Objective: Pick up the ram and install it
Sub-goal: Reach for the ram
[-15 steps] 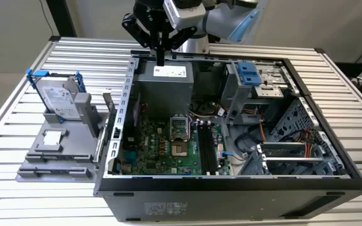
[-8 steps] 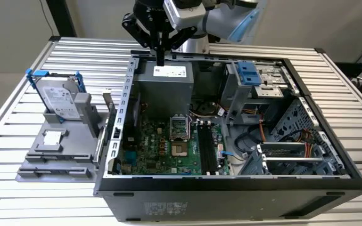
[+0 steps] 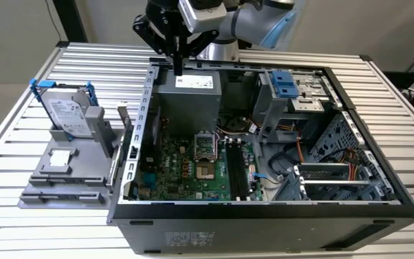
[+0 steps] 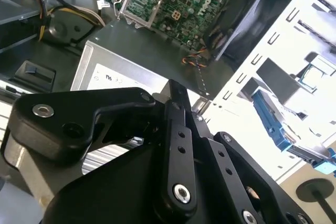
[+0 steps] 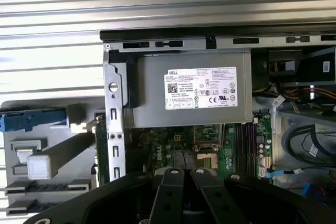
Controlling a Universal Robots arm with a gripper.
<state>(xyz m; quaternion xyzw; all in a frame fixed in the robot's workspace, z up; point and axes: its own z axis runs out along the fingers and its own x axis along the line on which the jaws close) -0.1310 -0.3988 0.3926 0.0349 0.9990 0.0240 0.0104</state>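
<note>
My gripper hangs from the arm over the far rim of the open computer case, just above the grey power supply. Its black fingers point down and are pressed together, shut with nothing between them. The green motherboard lies on the case floor with long black slots beside the processor socket. Both wrist views look down at the power supply and the board. The ram is out of view.
A silver hard drive with a blue frame stands upright in a grey holder at the exterior view's left, outside the case. Drive cages, a blue bracket and loose cables crowd the case's other half. The table is ribbed metal.
</note>
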